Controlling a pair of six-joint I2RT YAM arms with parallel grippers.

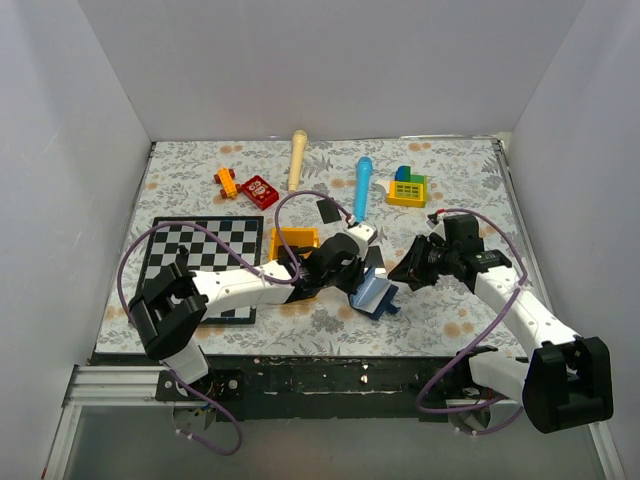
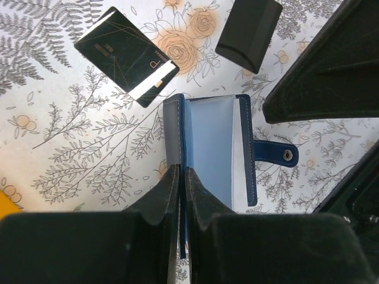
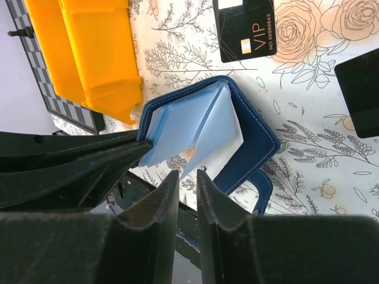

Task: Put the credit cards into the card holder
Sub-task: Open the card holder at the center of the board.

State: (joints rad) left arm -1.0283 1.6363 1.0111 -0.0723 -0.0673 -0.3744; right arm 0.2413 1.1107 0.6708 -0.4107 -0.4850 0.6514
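Note:
The card holder [image 1: 378, 293] is held open above the floral cloth, navy outside with light blue pockets [image 3: 183, 127] fanned apart. My left gripper [image 2: 182, 168] is shut on the edge of the holder's navy cover [image 2: 173, 127]. My right gripper [image 3: 188, 173] hovers just over the pockets' free edges, its jaws a narrow gap apart with nothing between them. One black credit card [image 2: 127, 56], marked VIP [image 3: 246, 26], lies beyond the holder. A second dark card [image 2: 249, 32] lies beside it, partly cut off in the right wrist view [image 3: 358, 92].
A yellow bin [image 1: 295, 240] and a chessboard [image 1: 200, 250] sit left of the holder. Toys line the back: an orange block [image 1: 227, 182], a red piece [image 1: 261, 191], a wooden stick [image 1: 298, 155], a blue cylinder [image 1: 362, 185] and a yellow-green toy [image 1: 408, 187]. White walls enclose the table.

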